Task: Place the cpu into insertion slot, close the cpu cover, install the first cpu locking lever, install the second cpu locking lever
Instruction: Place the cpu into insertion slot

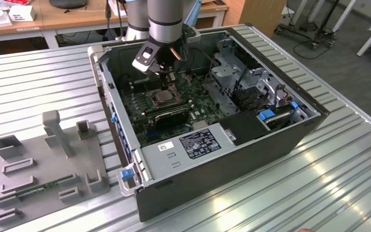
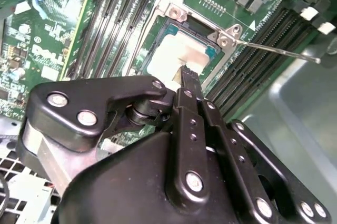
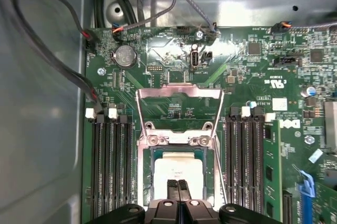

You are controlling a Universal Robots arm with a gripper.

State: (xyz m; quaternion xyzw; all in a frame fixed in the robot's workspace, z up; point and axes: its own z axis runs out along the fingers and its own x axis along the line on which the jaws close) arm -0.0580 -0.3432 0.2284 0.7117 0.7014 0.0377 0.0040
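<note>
Cpu (image 3: 178, 170) lies flat inside the insertion slot (image 3: 143, 166), the cpu cover (image 3: 178, 93) standing open beyond it. My gripper (image 3: 175, 186) has its fingers pinched together, empty, tips at the chip's face. I'd judge seating underway: keep any touch straight down, no sideways drag. Memory slots (image 3: 110, 166) crowd both sides; the raised cover bounds one end.

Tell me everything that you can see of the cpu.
The cpu is a small, thin square chip with a pale silvery-grey metal face and a green border. It lies flat in the insertion slot, uncovered, since the cpu cover is open. The hand, shut, hangs over one edge; whether it touches cannot be told.
</note>
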